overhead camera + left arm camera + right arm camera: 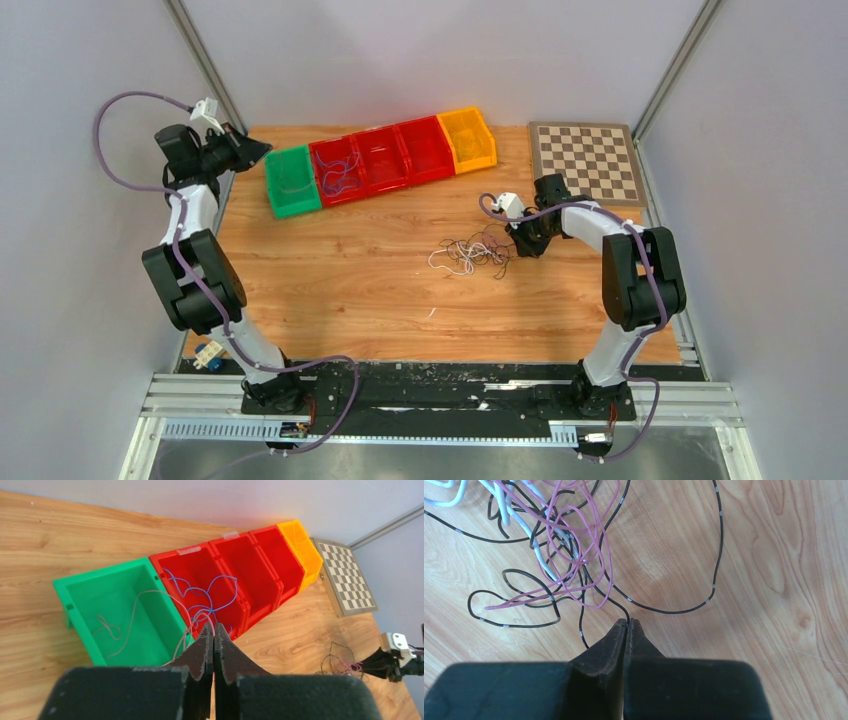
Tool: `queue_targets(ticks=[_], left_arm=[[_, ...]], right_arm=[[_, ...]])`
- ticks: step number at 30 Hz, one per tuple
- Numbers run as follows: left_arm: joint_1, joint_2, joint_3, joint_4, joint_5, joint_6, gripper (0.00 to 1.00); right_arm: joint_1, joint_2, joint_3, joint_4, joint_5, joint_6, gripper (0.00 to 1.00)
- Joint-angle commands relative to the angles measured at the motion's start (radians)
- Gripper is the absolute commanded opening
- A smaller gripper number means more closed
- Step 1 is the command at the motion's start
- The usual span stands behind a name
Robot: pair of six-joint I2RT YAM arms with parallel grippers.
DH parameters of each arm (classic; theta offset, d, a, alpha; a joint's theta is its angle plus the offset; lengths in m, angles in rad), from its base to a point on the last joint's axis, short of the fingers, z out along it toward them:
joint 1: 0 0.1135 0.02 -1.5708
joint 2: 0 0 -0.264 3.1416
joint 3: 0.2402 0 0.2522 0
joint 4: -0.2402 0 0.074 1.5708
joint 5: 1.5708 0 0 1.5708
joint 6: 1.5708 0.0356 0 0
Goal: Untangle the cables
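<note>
Right fingers (606,647) clench one black cable (620,609) trailing from the tangle (569,550) just ahead on the table (764,555), while left fingers (200,652) pinch one pale cable (145,591) draped into the green bin (100,571), first of five bins (280,565).

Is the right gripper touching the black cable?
Touching. In the right wrist view the black cable runs straight into the closed tips of the right gripper, with no gap visible; it looks pinched between the fingers.

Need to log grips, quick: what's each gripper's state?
Left gripper: closed, apparently pinching the pale cable trailing into the green bin.
Right gripper: closed on the black cable.
</note>
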Motion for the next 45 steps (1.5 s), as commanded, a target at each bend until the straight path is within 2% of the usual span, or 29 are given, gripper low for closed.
queue_targets(ticks=[1,6,12,16,19,26,28,30,31,32,33,35,42,44,45], left_arm=[[-0.01,-0.054,-0.02,0.004,-0.066,0.075,0.0],[-0.056,0.015,0.091,-0.035,-0.283,0.159,0.0],[-0.159,0.116,0.227,-0.129,-0.55,0.347,0.0],[-0.204,0.189,0.31,-0.241,-0.575,0.433,0.0],[-0.211,0.231,0.334,-0.323,-0.512,0.439,0.0],[-0.211,0.275,0.308,-0.415,-0.493,0.471,0.01],[-0.211,0.289,0.306,-0.434,-0.507,0.488,0.05],[-0.21,0.298,0.307,-0.446,-0.512,0.497,0.18],[-0.207,0.295,0.308,-0.453,-0.5,0.496,0.29],[-0.205,0.282,0.307,-0.454,-0.486,0.488,0.34],[-0.201,0.272,0.306,-0.452,-0.461,0.482,0.43],[-0.196,0.234,0.306,-0.447,-0.434,0.463,0.53],[-0.172,0.083,0.337,-0.503,-0.361,0.448,0.82],[-0.167,0.036,0.321,-0.518,-0.313,0.468,0.92],[-0.167,0.02,0.312,-0.525,-0.28,0.506,0.94]], right_arm=[[0.004,-0.011,0.005,-0.005,-0.011,0.008,0.0],[0.005,0.004,0.027,-0.011,-0.01,0.005,0.0],[0.004,0.01,0.038,-0.023,-0.001,0.002,0.0],[0.003,0.004,0.033,-0.028,0.006,-0.004,0.0],[0.003,-0.001,0.028,-0.029,0.01,-0.008,0.0],[0.004,0.002,0.029,-0.029,-0.002,-0.009,0.0],[0.003,0.002,0.035,-0.03,-0.007,-0.007,0.0],[0.003,0.001,0.044,-0.037,-0.017,-0.005,0.0],[0.003,-0.002,0.049,-0.041,-0.024,-0.005,0.0],[0.004,-0.007,0.053,-0.045,-0.035,-0.004,0.0],[0.002,-0.012,0.059,-0.05,-0.046,-0.002,0.0],[0.005,-0.031,0.071,-0.061,-0.088,0.004,0.0],[0.036,-0.077,0.095,-0.068,-0.191,0.036,0.0],[0.055,-0.079,0.1,-0.067,-0.208,0.048,0.0],[0.064,-0.079,0.101,-0.068,-0.218,0.054,0.0]])
